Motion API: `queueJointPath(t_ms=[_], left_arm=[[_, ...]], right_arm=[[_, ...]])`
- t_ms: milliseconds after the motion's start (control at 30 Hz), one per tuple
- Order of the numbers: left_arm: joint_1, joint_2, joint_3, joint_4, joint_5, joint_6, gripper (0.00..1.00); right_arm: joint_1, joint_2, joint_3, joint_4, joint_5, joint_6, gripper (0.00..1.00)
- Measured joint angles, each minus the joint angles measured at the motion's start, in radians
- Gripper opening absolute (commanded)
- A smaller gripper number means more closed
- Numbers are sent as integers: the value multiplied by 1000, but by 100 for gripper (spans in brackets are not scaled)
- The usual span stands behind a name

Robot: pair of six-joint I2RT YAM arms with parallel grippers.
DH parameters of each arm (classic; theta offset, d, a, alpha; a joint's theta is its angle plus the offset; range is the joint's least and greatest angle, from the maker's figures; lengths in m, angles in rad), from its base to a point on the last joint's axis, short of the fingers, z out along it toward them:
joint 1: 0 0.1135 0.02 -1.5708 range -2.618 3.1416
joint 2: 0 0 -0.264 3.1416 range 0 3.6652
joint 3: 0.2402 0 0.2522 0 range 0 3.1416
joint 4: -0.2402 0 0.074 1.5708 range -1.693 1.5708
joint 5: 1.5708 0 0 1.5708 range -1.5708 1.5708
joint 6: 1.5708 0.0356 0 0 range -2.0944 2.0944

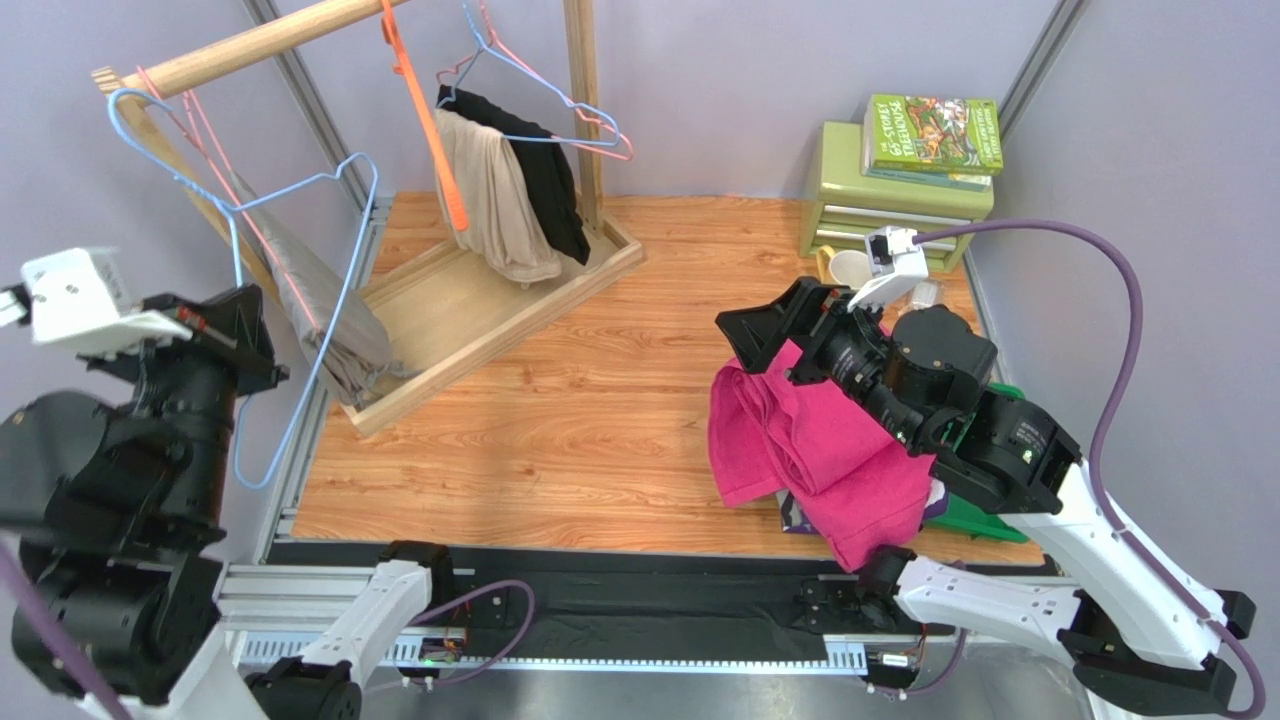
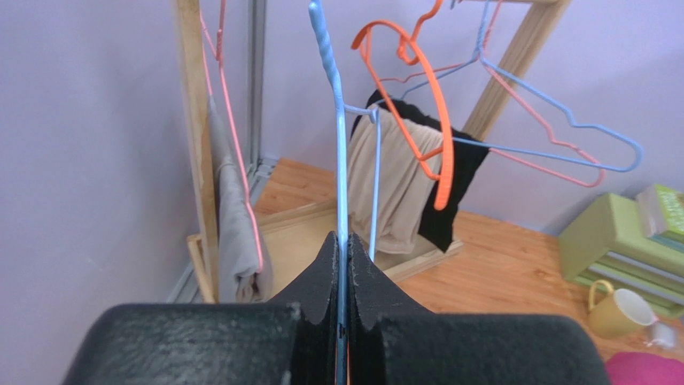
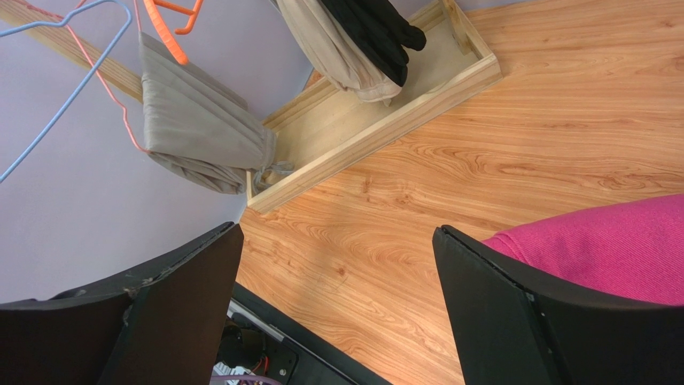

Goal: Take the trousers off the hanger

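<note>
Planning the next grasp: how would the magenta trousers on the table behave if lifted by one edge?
The magenta trousers lie in soft, rumpled folds, so probably floppy: they would sag and unfold. The cloth looks fuzzy, so likely not slippery.

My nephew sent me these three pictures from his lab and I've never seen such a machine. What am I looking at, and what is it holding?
These are two robot arms bolted to the near edge of a wooden table. The wide picture comes from a camera above and behind them; the other two come from small cameras on each wrist.

The left end effector is shut on a blue wire hanger, which it holds up beside a wooden clothes rack. The right end effector is open and holds nothing; it hovers over the pink trousers, which lie in a heap on the table.

On the rack hang a beige garment, a black garment and a grey one. At the back are green drawers with books on top, and a mug.
</note>
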Motion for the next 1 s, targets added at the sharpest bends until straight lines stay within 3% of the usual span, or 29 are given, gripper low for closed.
queueJointPath(t_ms=[233,600,1000], left_arm=[[0,143,-2,17,-35,85,0],[0,420,166,37,-130,134,0],[0,502,186,230,-307,193,0]], right_arm=[[0,-16,-16,-8,1,-1,95],[0,-59,-24,-35,19,-23,95],[-2,-74,-27,-75,31,-34,95]])
